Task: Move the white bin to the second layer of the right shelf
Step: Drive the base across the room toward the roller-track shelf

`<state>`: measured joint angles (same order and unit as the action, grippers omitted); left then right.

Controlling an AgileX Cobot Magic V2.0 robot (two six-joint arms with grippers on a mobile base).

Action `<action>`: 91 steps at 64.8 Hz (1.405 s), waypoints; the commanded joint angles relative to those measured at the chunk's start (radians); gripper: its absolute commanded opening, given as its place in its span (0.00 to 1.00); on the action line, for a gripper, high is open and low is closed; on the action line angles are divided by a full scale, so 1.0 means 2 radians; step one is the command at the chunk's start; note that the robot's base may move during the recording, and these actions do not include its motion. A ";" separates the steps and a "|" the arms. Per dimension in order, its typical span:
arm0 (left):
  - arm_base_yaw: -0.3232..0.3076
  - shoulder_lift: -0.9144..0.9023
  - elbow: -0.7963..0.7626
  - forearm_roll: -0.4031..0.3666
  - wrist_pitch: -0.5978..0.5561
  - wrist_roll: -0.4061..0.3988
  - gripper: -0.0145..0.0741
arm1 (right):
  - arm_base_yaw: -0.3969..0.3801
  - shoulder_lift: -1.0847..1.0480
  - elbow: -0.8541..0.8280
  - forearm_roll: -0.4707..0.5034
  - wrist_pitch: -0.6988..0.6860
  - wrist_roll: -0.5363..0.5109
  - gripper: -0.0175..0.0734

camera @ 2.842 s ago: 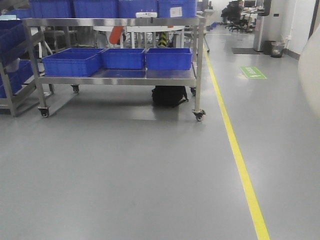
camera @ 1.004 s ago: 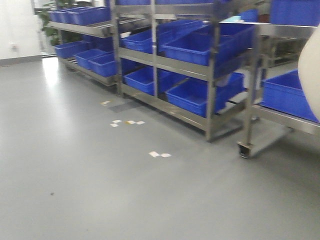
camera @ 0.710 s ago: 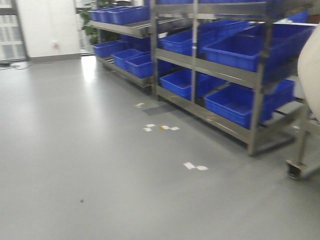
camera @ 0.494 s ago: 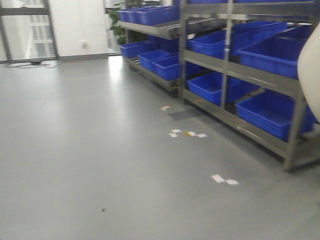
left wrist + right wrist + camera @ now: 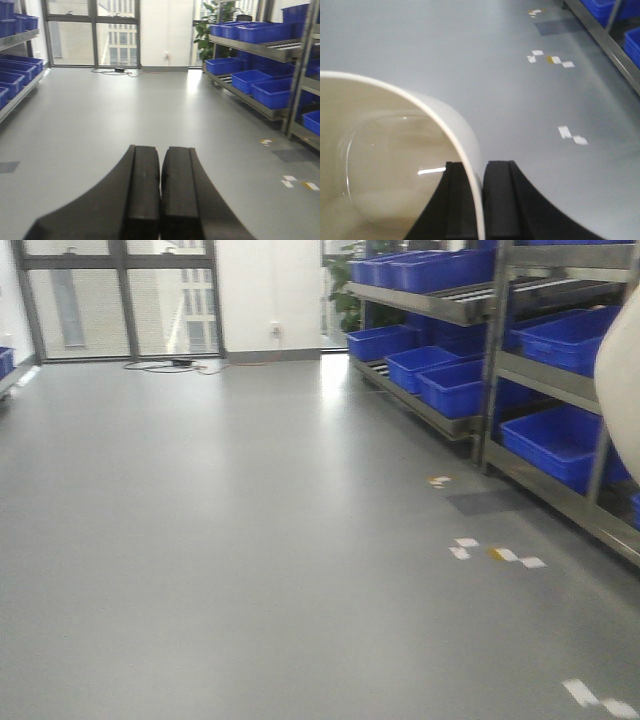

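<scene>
Transit looks to be the step in hand. The cream-white smooth plastic tub (image 5: 385, 165) rides empty at the robot's right, its wall pinched between the closed fingers of the right gripper (image 5: 481, 172), above the grey floor (image 5: 250, 540). The left gripper (image 5: 160, 152) is closed on nothing. Blue rectangular crates (image 5: 455, 385), contents not visible, fill the sloped steel-framed roller rack (image 5: 440, 302) alongside. The next move likely calls for carrying the tub past it and on down the aisle toward the windows.
</scene>
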<state>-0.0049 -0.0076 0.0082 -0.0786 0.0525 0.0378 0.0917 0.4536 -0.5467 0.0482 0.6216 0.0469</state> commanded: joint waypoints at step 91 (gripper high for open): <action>0.000 -0.008 0.014 -0.003 -0.041 -0.002 0.26 | -0.003 0.001 -0.015 0.004 -0.045 -0.002 0.25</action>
<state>-0.0049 -0.0076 0.0082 -0.0786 0.0525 0.0378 0.0917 0.4536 -0.5467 0.0482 0.6216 0.0469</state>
